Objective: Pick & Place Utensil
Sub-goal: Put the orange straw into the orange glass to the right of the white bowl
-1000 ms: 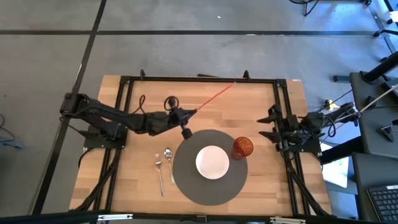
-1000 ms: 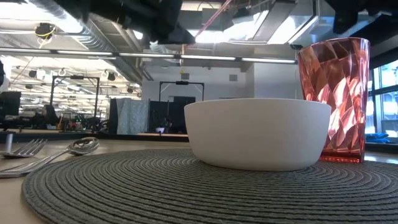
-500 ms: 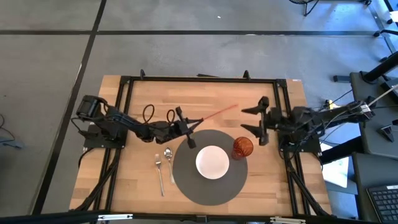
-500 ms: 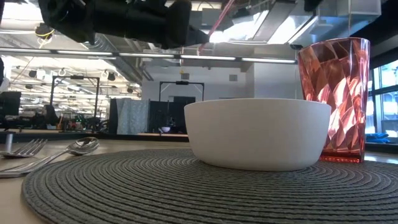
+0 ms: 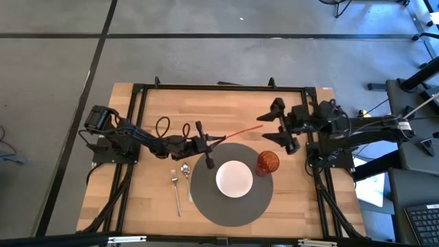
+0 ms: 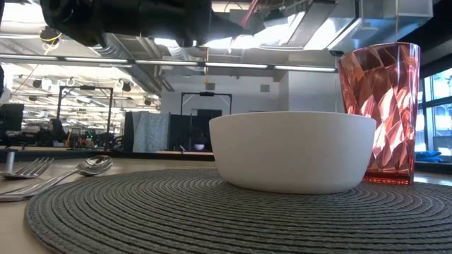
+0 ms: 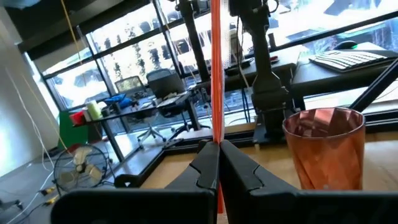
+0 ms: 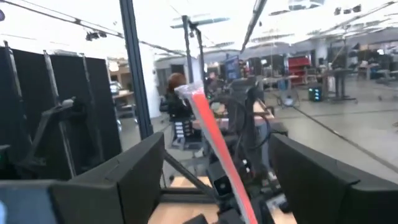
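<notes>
A long thin red utensil (image 5: 236, 132) is held in the air over the table's middle by my left gripper (image 5: 208, 142), which is shut on it. In the left wrist view the utensil (image 7: 216, 74) runs straight out past the shut fingers. My right gripper (image 5: 269, 126) is open. It faces the utensil's free end (image 5: 260, 125), with one finger on either side and no touch. The right wrist view shows the utensil (image 8: 214, 146) between its wide-apart fingers. My left gripper pinches the red utensil between its two fingers at the end nearest the table's left (image 7: 216, 152). The fingers come level from the table's left and lie along the utensil. It is lifted clear of the table and sticks out beyond the fingertips toward the right gripper.
A round grey placemat (image 5: 206, 195) lies at the near middle with a white bowl (image 5: 234, 178) on it and a red tumbler (image 5: 267, 162) at its right rim. A fork (image 5: 175, 189) and a spoon (image 5: 185, 171) lie left of the mat. A black frame rims the table.
My left gripper has drawn slightly toward the near edge and swung the red utensil, so its free end has dropped from pointing far-right to pointing nearly straight right. My right gripper, open, has come from the right edge leftward up to that free end.
</notes>
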Tool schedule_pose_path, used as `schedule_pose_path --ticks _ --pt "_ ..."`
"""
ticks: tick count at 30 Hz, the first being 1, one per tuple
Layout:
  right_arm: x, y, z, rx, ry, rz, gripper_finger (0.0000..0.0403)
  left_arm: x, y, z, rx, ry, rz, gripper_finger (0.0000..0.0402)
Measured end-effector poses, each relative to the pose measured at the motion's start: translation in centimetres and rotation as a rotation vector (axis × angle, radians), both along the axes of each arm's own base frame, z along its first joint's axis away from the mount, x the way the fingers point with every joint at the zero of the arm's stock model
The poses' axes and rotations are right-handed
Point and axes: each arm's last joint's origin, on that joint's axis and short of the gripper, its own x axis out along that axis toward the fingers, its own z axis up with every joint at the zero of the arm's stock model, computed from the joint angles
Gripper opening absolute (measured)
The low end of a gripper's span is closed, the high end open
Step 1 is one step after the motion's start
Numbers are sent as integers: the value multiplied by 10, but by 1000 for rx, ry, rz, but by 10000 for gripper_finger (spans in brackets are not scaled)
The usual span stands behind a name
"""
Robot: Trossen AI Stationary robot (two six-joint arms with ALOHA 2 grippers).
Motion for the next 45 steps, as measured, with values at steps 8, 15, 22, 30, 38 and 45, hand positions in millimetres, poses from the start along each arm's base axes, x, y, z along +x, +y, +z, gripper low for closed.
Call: schedule_pose_path --ticks 8,15,22,30,38,45 --pt "17 -3 -4 -5 -37 32 259 0 0 0 0 5 4 2" --pt "23 -3 -7 -26 -30 25 197 0 0 -2 2 19 15 2" --pt "23 -3 -7 -72 -39 11 88 0 0 -2 1 21 22 2" --pt "22 -3 -8 -97 -34 3 10 0 1 -4 -11 38 22 2" --pt "-1 -3 39 -174 84 -59 4 -4 -1 -20 27 208 215 24" --pt "-32 2 94 -190 272 -87 3 -10 -1 -29 103 317 387 51"
